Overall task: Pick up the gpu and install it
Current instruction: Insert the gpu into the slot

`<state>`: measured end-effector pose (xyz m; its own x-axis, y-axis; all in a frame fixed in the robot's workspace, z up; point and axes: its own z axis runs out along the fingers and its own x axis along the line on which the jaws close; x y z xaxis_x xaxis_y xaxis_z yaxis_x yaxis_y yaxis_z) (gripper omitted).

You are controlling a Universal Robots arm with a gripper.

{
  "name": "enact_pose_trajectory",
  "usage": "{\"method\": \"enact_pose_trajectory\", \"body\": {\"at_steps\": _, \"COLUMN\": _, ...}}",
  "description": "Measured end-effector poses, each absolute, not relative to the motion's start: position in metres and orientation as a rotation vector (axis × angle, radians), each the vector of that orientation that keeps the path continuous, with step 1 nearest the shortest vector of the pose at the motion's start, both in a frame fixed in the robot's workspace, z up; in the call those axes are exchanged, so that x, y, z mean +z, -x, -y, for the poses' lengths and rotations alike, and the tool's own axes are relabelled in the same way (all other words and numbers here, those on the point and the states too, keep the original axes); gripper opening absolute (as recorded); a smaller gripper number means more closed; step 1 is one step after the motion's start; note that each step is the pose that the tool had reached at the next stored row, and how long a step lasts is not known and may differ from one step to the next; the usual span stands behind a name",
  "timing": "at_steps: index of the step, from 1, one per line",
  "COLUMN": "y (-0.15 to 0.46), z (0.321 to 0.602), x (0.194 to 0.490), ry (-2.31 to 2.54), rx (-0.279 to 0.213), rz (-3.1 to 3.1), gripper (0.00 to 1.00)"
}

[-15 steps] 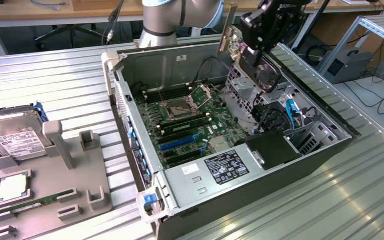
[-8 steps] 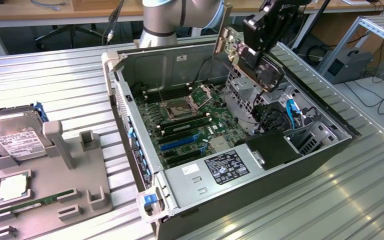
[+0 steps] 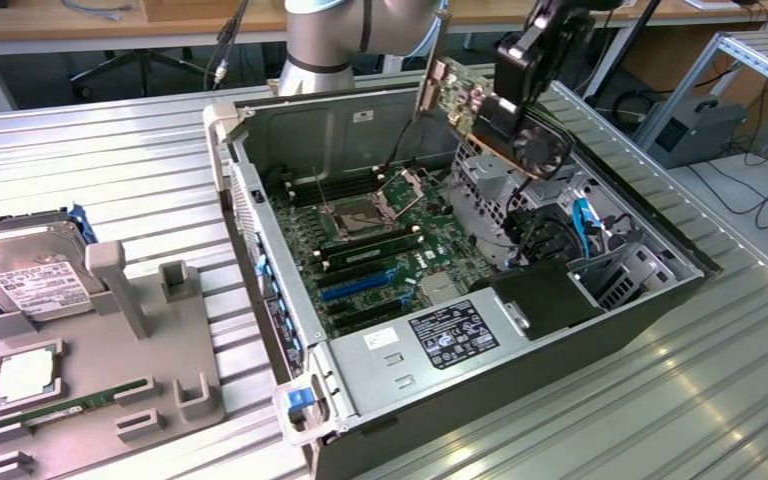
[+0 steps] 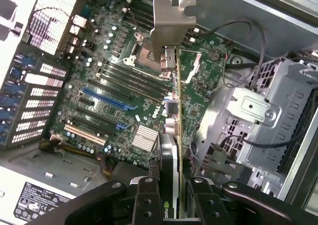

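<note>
One big open pc case on ribbed metal table, side panel off, motherboard facing up. Grey drive cage inside, at the exterior view's right.

Above that cage, well clear of the board: gpu, up in the air, in the gripper. Clenched on the card from both flat sides, approx. at the fan end. In wrist view, one of the fingers at each side of the thin card edge, no gap visible. Long axis: straight away from the claw, toward bracket at the far end. In exterior view tilted, not level w/ the board.

Blue expansion slots lower down and toward the exterior view's left of the card, well apart from it, no contact. Probably carry stage, card not yet seated (judgement only).

Look of the card: thin, flat, rectangular. Green board w/ many small parts on one face, black fan shroud on the same face, copper-colour fins between. Pale silvery bracket w/ notched tab. Small green logo on the edge near the claw.
</note>
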<state>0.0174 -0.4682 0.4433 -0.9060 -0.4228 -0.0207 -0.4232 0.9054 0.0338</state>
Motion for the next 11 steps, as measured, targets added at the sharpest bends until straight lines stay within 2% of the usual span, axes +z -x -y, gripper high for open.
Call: {"method": "enact_pose_trajectory", "body": {"at_steps": 11, "y": -0.0174, "z": 0.4682, "x": 0.4433, "ry": 1.22, "rx": 0.061, "rz": -2.888, "gripper": 0.27}}
